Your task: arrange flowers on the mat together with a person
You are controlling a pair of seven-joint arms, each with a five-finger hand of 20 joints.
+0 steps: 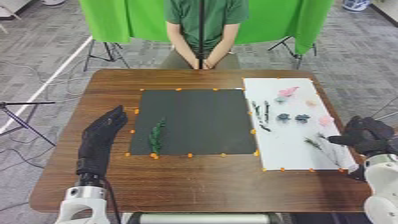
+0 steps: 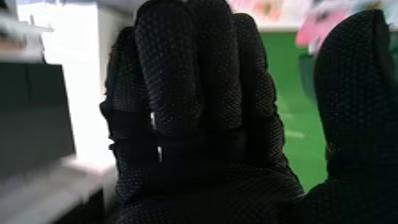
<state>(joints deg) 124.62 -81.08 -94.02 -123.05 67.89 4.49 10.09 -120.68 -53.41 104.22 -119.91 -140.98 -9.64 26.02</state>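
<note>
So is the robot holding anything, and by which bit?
Nothing is held: the right hand has straight fingers and its thumb apart; the left hand is open and empty too.

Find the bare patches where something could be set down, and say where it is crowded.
Bare: the black mat between the green sprig and the white sheet, and the wooden table along the mat's near edge. Crowded: the sheet, with scattered flowers, the right hand at its near right.
</note>
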